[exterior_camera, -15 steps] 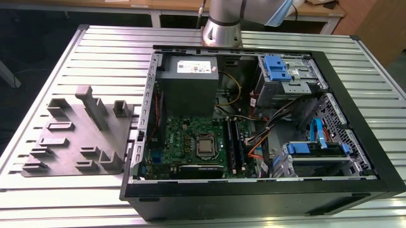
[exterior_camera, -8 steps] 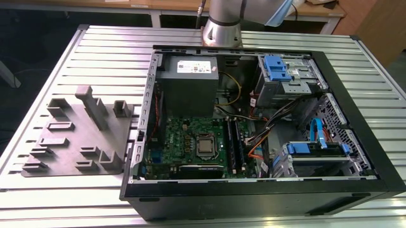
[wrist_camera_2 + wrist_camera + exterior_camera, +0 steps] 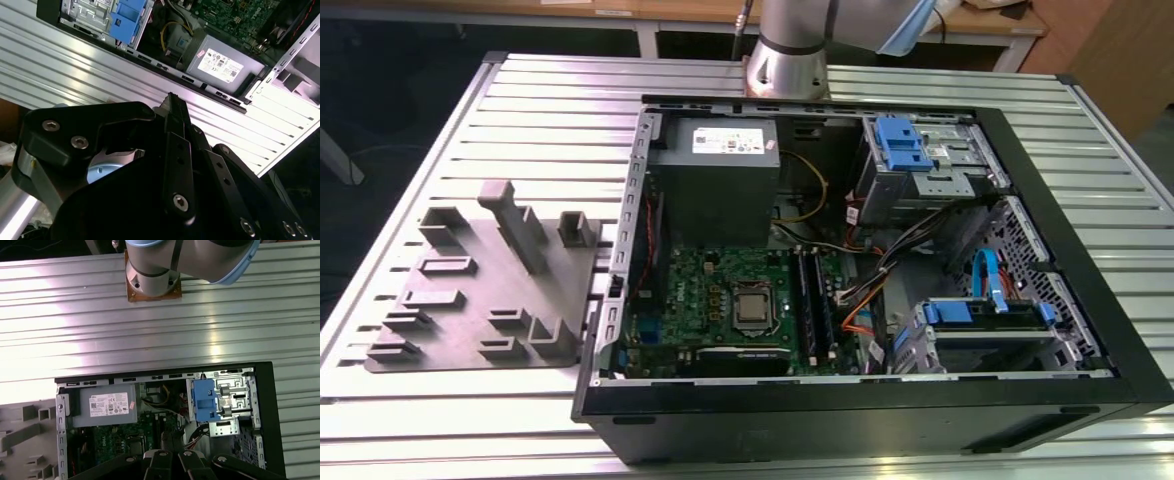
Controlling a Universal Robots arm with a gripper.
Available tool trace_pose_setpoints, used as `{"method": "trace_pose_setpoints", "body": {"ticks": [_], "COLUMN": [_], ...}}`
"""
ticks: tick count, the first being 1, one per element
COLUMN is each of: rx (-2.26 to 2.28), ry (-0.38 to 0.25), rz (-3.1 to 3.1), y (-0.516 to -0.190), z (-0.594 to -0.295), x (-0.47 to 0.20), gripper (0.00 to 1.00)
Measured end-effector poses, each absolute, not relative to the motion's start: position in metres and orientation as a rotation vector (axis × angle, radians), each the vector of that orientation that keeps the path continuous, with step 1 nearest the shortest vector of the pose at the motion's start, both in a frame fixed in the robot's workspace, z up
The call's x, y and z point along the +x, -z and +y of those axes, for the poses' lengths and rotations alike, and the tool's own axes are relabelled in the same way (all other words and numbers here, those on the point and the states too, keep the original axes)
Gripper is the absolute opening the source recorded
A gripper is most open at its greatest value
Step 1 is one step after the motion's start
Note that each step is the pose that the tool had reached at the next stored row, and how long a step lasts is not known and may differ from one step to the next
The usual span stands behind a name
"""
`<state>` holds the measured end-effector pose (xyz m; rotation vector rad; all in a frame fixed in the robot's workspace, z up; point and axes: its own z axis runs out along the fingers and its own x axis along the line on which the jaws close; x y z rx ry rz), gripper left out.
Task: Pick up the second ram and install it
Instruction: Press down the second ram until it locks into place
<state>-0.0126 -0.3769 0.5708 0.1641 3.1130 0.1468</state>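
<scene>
Tool [image 3: 169, 456] above open PC case [image 3: 854, 420], fixture [image 3: 454, 300] beside

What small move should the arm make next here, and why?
Whether any descent toward the motherboard's slots beside the processor socket is needed isn't clear: both wrist views look down on the open case from well above, so the gripper hangs high. Whether it holds anything, I cannot tell.
</scene>
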Motion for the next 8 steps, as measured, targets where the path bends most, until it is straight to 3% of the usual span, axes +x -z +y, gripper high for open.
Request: {"method": "trace_pose_setpoints", "body": {"ticks": [8], "rx": [0.164], "ry": [-0.147], "rz": [3.113], "y": [-0.5708], "z": [-0.3796], "x": [-0.0126], "gripper": [0.07]}}
